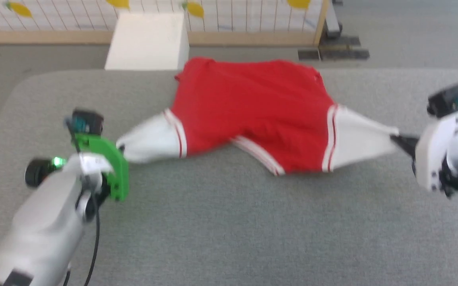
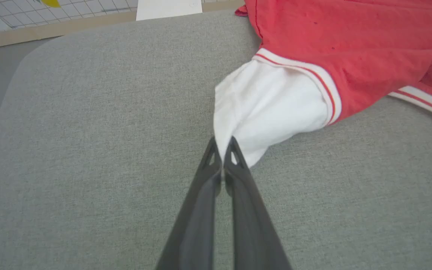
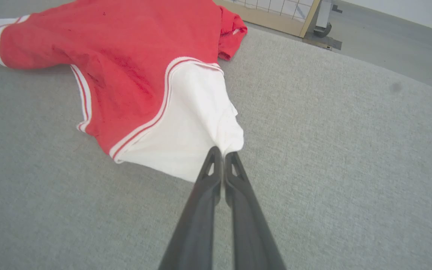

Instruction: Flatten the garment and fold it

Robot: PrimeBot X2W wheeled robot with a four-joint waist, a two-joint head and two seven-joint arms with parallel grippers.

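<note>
The garment (image 1: 253, 111), a red jersey with white short sleeves and red-white striped trim, is held up by its sleeves over the grey table (image 1: 229, 222), plain red side up. My left gripper (image 1: 121, 150) is shut on the tip of the garment's white sleeve (image 2: 272, 112) at the left. At the right, my right gripper (image 1: 396, 140) is shut on the tip of the other white sleeve (image 3: 189, 138). Both sleeves are pulled taut into points. In the wrist views the left gripper (image 2: 222, 144) and right gripper (image 3: 222, 154) pinch cloth between closed fingertips.
A white box (image 1: 147, 39) stands on the floor behind the table's far edge. A wire grid fence with a wooden frame (image 1: 253, 37) runs along the back, with a dark base (image 1: 334, 49) at its right end. The table's left corner is rounded.
</note>
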